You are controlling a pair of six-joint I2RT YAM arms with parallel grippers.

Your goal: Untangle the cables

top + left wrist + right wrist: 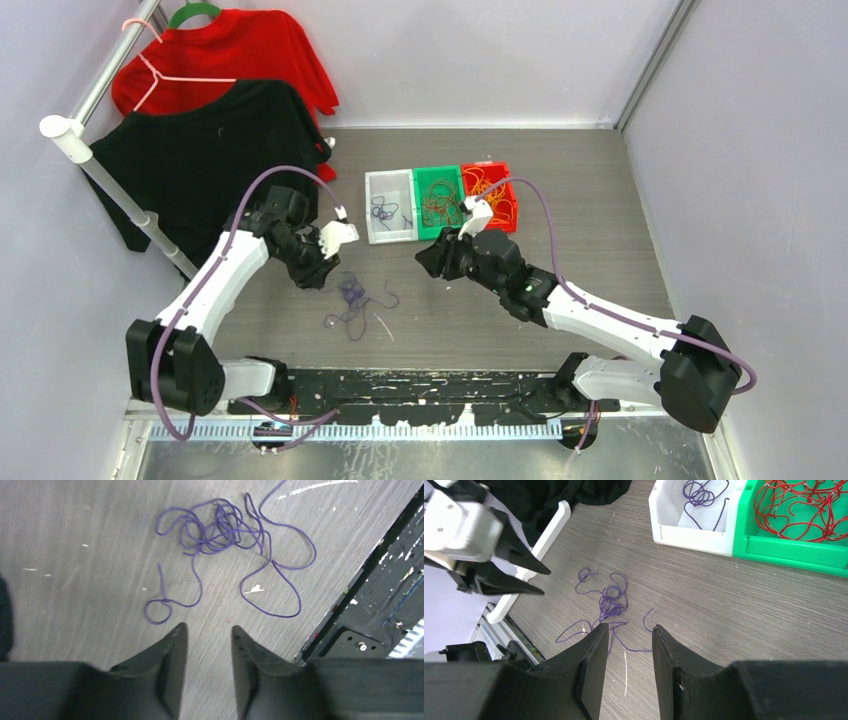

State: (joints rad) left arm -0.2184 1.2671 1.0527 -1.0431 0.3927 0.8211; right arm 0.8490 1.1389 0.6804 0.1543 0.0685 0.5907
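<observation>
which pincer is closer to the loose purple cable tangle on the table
Left. The left pincer sits close beside the purple cable tangle, on its left; the right pincer is farther off on its right, nearer the green bin. Both are open, empty.

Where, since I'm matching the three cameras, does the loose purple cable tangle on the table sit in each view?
Top external: purple tangle left of centre, on the table.
Left wrist: purple tangle at upper centre, beyond the left hand.
Right wrist: purple tangle at centre-left, just above the right hand.
Shared landmark: the left hand, next to the tangle in all three.
</observation>
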